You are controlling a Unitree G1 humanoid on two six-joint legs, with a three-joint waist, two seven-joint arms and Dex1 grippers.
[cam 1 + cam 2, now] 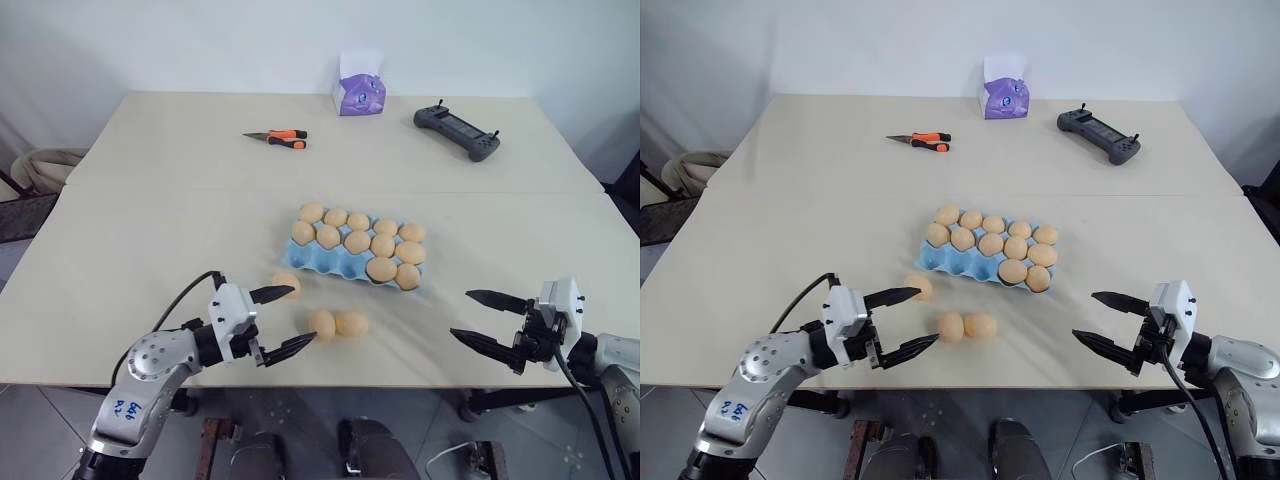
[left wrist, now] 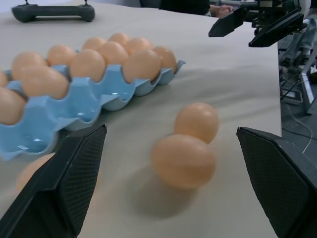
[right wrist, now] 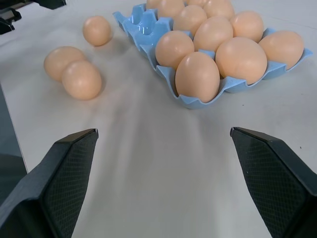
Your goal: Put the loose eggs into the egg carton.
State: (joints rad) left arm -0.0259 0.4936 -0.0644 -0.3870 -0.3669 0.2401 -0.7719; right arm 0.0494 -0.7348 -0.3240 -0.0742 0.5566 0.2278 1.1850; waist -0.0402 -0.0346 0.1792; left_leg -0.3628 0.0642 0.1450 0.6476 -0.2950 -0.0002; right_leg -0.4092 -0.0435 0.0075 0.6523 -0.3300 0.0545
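The light blue egg carton (image 1: 318, 264) lies mid-table with several tan-orange eggs in its cups; the near-left cups are bare. Three loose eggs rest on the table in front of it: one (image 1: 288, 285) just off the carton's near-left corner, and a touching pair (image 1: 322, 323) (image 1: 352, 323) closer to the front edge. My left gripper (image 1: 301, 315) is open and empty, held level, its fingertips just left of the pair; the left wrist view has the pair (image 2: 183, 161) between its fingers. Near the front right, my right gripper (image 1: 460, 313) is open and empty, pointing toward the carton (image 3: 198, 101).
At the back of the table stand a purple tissue box (image 1: 360, 95), orange-handled pliers (image 1: 278, 138) and a black handheld controller (image 1: 457, 132). The table's front edge runs just below both grippers. A seam crosses the table behind the carton.
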